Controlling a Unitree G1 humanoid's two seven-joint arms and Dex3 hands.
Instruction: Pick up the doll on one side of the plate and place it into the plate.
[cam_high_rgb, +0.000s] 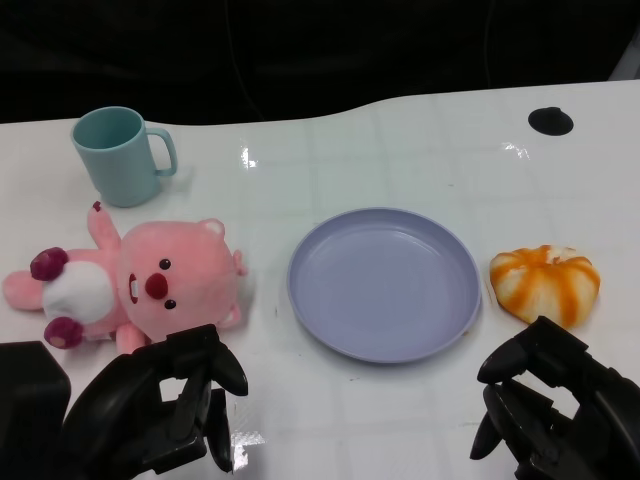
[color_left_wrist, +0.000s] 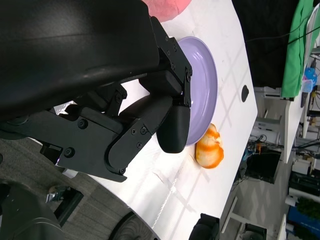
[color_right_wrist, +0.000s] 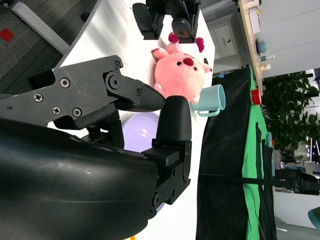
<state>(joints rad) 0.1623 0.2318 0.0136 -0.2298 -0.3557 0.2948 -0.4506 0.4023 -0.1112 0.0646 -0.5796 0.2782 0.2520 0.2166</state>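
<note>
White table bears a bare purple plate; teal mug.

both hands: left hand, right hand, matte black, blocky, with visible screws.

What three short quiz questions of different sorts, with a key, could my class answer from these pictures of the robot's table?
1. True or false: the pink doll lies inside the purple plate.
2. Which stands farthest from the robot? A the teal mug; B the orange-and-white bun; C the plate.
3. Fill in: the doll lies nearest the robot's ____ hand.

Key: 1 false; 2 A; 3 left.
</note>
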